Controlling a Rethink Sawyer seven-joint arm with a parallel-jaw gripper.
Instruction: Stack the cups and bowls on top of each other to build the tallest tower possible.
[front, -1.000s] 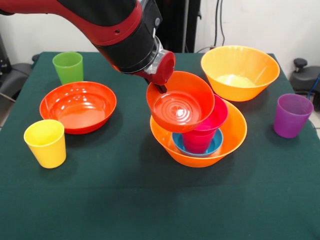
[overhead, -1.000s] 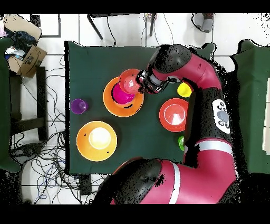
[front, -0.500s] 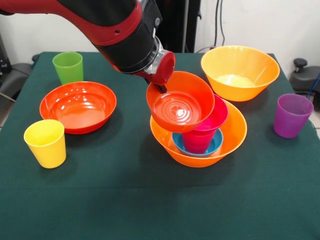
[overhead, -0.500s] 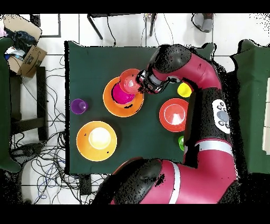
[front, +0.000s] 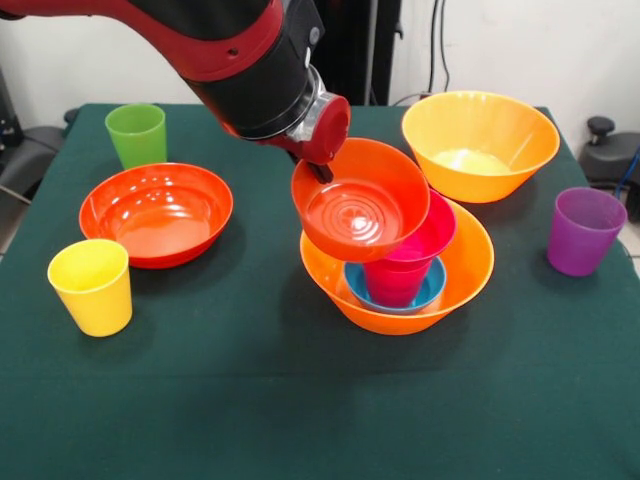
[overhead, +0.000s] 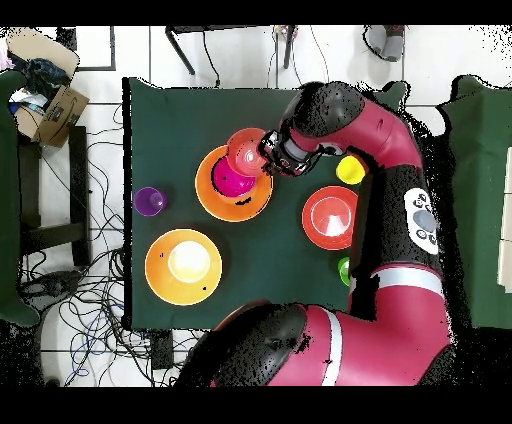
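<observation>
Arm lifted slightly; hand (front: 322, 172) grips small red-orange bowl (front: 360, 205) (tilted).

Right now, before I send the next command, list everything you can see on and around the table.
Large orange bowl: one, standing alone at the table's far right in the front view.
Tower: one; a large orange bowl holding a blue bowl, a crimson-pink cup and a magenta bowl.
Small red-orange bowl: one, tilted, at the tower's top, gripped by its rim.
Shallow red-orange bowl: one, left of the tower.
Green cup: one, far left corner.
Yellow cup: one, near left.
Purple cup: one, right edge.
Table: one, dark green cloth.
Cardboard boxes: on the floor, overhead view's top left.
End effector: one, shut on the small red-orange bowl's rim.
</observation>
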